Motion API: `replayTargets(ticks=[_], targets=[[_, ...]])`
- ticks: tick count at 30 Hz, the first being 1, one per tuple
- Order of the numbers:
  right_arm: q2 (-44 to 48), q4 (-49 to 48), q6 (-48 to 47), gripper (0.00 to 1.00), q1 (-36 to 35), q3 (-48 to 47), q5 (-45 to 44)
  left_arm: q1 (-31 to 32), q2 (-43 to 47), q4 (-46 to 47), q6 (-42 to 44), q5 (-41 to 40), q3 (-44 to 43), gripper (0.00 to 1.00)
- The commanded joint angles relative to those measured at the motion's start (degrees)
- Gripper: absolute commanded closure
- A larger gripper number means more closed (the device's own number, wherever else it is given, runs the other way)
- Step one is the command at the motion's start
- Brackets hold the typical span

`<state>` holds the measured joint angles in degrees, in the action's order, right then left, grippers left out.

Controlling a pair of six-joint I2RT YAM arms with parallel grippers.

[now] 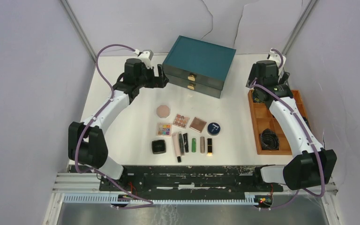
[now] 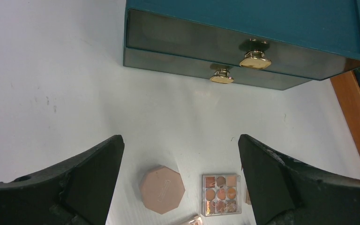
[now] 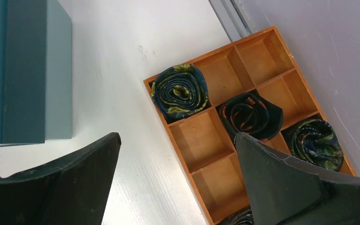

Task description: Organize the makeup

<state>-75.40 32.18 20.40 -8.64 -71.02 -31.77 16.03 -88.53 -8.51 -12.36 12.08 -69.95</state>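
At table centre in the top view, the makeup lies in a loose cluster, nothing held and nothing stored yet. The left gripper (image 2: 180, 140) hovers with jaws spread wide and empty at 11 o'clock of the cluster. It faces the front of the teal drawer box (image 1: 199, 58), which sits at 12 o'clock of the makeup. The right gripper (image 3: 177, 136) is also wide and empty, over the far end of the wooden divider tray (image 3: 201, 138) at 3 o'clock. Likely step: the left arm opens a drawer before any pick. To do it well, centre the jaws on one gold knob, either the upper knob (image 2: 255, 60) or the lower knob (image 2: 221, 77), and close behind the cap. Pull straight out toward about 6 o'clock, not sideways, because the box looks loose on the table and may slide or twist. Stop before the drawer reaches the pink octagonal compact (image 1: 163, 111), the item nearest the box front. Counts: one pink octagonal compact, one dark blue round compact (image 1: 213, 128), one black square compact (image 1: 158, 146). Three square palettes: a multicolour palette (image 1: 164, 129), a warm-shade palette (image 1: 181, 120) and a brown palette (image 1: 198, 124). About six slim tubes in a row at the cluster's 6 o'clock, including a green tube (image 1: 193, 145); two black ones lie close together, so the count is unsure. Roughly twelve pieces in all. Two drawers, two knobs. Three rolled fabric rolls (image 3: 180, 91) sit in the tray, and a fourth is cut off at the bottom edge.
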Motion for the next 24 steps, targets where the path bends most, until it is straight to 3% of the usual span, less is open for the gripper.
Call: replayTargets(ticks=[1, 7, 17, 18, 19, 21, 24], targets=[[0.53, -0.97, 2.13, 0.00, -0.38, -0.83, -4.77, -0.47, 0.13, -1.25, -0.79, -0.90, -4.49, 0.01], [1.23, -0.23, -0.33, 0.00, -0.41, 0.30, -8.38, -0.54, 1.25, 3.42, -2.41, 1.12, -1.48, 0.01], [1.41, 0.87, -5.99, 0.00, -0.41, 1.89, -3.53, -0.70, -1.94, 8.40, -7.89, 2.82, -0.06, 0.01], [0.90, 1.47, -5.92, 0.00, -0.41, 1.39, -3.42, -0.53, -3.15, 8.41, -8.05, 3.12, -0.57, 0.06], [0.40, 2.19, -5.71, 0.00, -0.40, 0.81, -3.09, -0.21, -4.72, 7.34, -7.74, 3.39, -2.21, 0.18], [-0.61, 3.50, -4.94, 0.00, -0.41, -0.29, -2.68, 1.14, -8.20, 3.79, -6.06, 4.05, -5.80, 0.27], [-1.67, 4.33, -3.67, 0.00, -0.39, -0.61, -3.19, 4.15, -10.97, 2.26, -3.88, 3.17, -8.41, 0.26]])
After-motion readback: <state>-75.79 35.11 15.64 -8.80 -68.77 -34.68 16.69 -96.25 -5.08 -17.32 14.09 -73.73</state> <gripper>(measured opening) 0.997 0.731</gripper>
